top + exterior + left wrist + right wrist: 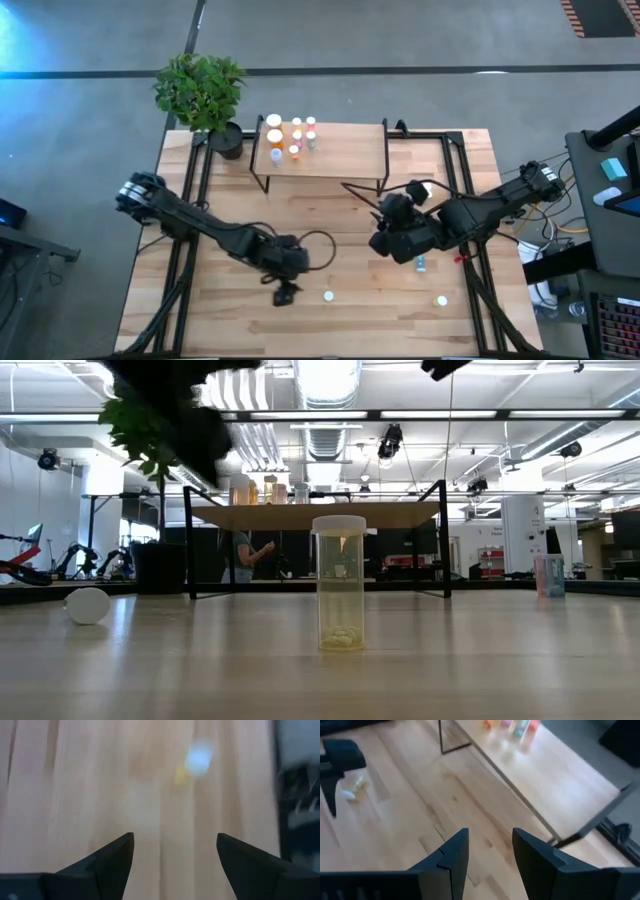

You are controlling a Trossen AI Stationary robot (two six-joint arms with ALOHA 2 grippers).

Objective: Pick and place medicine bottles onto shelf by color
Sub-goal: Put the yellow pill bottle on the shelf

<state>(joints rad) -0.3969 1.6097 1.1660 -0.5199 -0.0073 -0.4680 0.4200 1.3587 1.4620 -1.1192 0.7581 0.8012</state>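
The shelf (330, 160) stands at the table's far middle, with several medicine bottles (290, 135) grouped on its left end. A yellow bottle (328, 296) with a white cap stands upright on the table near the front edge, large in the low view (340, 585). A blue-green bottle (421, 263) stands to its right. My left gripper (285, 292) hovers open just left of the yellow bottle, which shows blurred ahead of its fingers (197, 762). My right gripper (383, 245) hangs above the table's middle right, its fingers (490, 832) a little apart with nothing between them.
A potted plant (205, 95) stands at the far left corner. One more white-capped bottle (441, 300) sits near the front right. A round white thing (88, 605) lies on the table at the low view's left. Black frame rails (465, 200) run along the table's sides.
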